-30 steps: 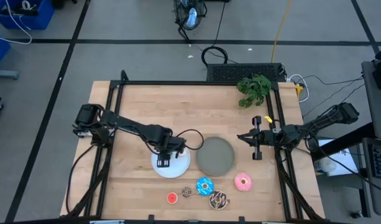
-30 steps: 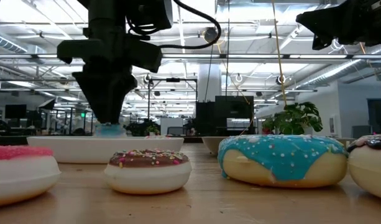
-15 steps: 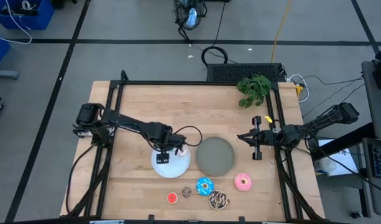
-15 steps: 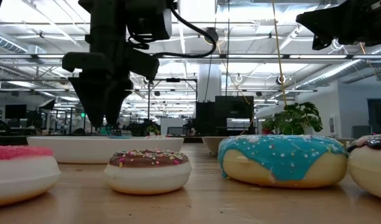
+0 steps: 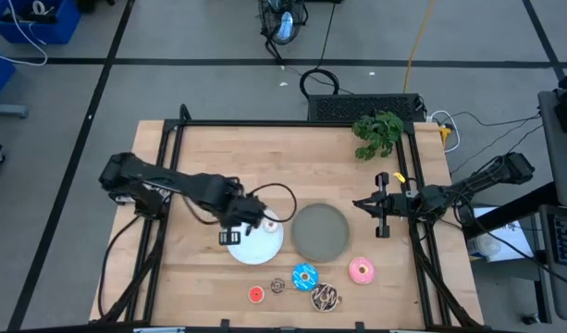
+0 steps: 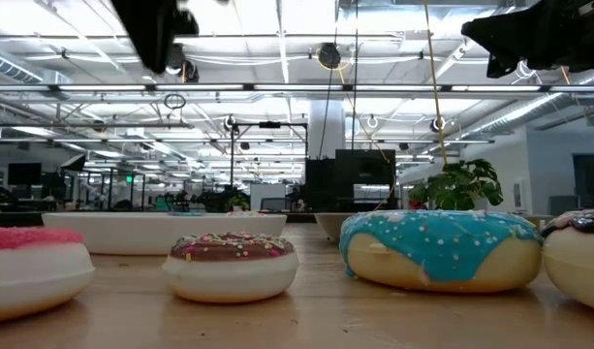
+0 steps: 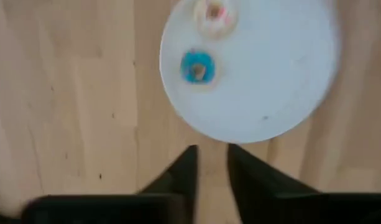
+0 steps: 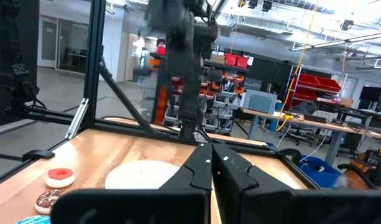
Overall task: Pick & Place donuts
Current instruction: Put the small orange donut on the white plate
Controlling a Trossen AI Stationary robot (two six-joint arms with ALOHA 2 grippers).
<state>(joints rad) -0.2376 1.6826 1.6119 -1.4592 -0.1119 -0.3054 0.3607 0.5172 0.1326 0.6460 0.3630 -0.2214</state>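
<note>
The left claw [image 7: 210, 163] hung empty, fingers nearly together, just off the white plate's [image 7: 283, 93] rim. Ahead of it, the blue donut [image 7: 197, 66] and pale pink donut [image 7: 214, 14] lay on that plate. The right claw [image 8: 212, 163] waited shut, empty.

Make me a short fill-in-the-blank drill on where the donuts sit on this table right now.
1. The tiny blue donut lies on the ___ plate.
2. The grey plate holds ___ donuts.
3. The larger pink donut lies on the ___, beside the grey plate.

Missing words: white; no; table
</note>
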